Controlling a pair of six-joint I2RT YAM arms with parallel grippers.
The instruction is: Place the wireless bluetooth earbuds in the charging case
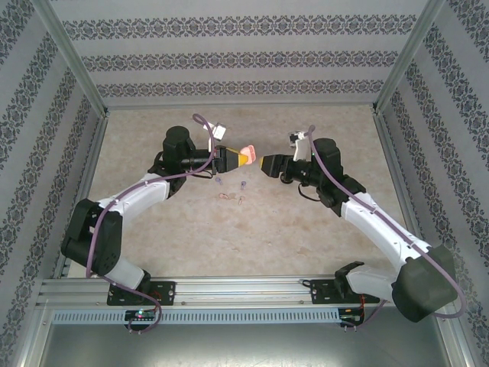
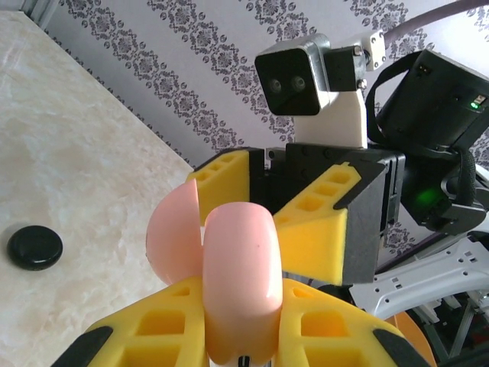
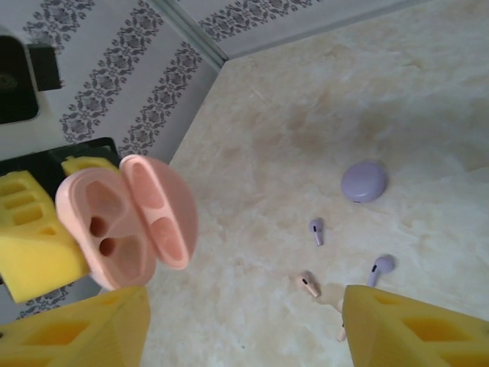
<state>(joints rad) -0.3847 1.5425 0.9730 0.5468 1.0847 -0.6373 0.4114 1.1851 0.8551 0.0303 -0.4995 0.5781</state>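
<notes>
One lilac earbud (image 3: 316,229), a second lilac earbud (image 3: 381,266) and a pink earbud (image 3: 309,284) lay loose on the table (image 3: 306,99), off to one side of the pink charging case (image 3: 126,222). None was in it. The pink charging case stood hinged open with both sockets empty, held clear of the table and clamped in the left gripper (image 1: 238,159). Facing the case, the right gripper (image 1: 267,163) had its jaws spread, nothing between them. A closed lilac case (image 3: 364,181) sat beyond the earbuds, farther from the pink case.
</notes>
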